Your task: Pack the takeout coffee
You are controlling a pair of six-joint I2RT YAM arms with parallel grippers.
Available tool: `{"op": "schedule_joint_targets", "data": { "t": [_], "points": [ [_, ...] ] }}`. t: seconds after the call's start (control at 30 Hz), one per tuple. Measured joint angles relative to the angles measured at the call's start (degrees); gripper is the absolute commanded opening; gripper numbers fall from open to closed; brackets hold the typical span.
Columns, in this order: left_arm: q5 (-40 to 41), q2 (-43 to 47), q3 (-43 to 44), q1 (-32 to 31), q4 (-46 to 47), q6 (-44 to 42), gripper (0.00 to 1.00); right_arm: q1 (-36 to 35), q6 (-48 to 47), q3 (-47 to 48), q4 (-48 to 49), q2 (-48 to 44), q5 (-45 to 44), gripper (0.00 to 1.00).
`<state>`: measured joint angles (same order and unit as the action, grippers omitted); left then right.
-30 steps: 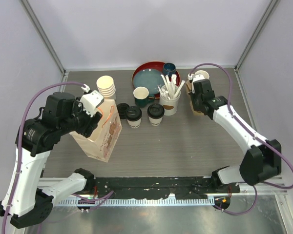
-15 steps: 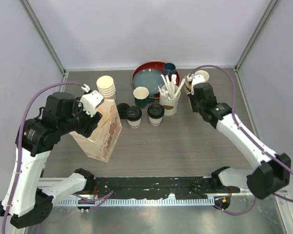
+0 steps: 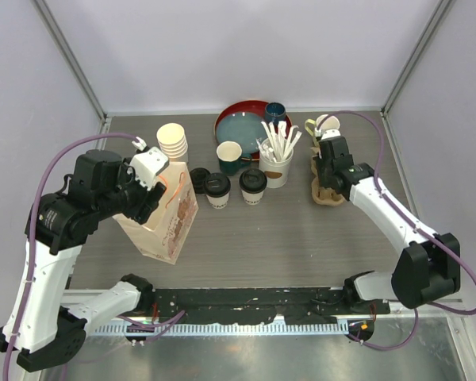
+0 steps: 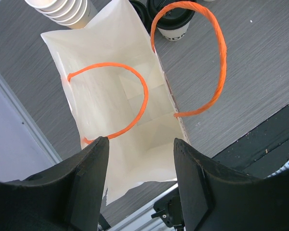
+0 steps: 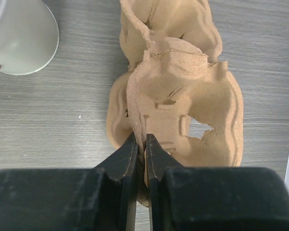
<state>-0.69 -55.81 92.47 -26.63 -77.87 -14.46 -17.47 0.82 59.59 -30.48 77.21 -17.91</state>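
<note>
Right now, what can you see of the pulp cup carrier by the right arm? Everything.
The cup carrier is brown moulded pulp, rough and fibrous, with rounded cup wells and small cut-outs in its walls. It holds no cups. It lies at the right of the grey table, nearer the arms than the pale mug and apart from it. The right gripper is shut on a thin upright ridge near its middle. Whether it rests on the table or is slightly lifted, I cannot tell.
</note>
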Motion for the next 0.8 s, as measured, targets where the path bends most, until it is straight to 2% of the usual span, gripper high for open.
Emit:
{"op": "schedule_joint_targets", "data": {
  "t": [0.57, 0.8],
  "points": [
    [0.8, 0.0, 0.0, 0.0, 0.0, 0.1, 0.61, -1.1, 0.4, 2.6, -1.1, -5.6, -0.8, 0.01],
    [7.8, -0.7, 0.0, 0.0, 1.2, 1.1, 0.65, -12.5, 6.6, 8.4, -14.4, -8.6, -1.6, 0.01]
  ]
}}
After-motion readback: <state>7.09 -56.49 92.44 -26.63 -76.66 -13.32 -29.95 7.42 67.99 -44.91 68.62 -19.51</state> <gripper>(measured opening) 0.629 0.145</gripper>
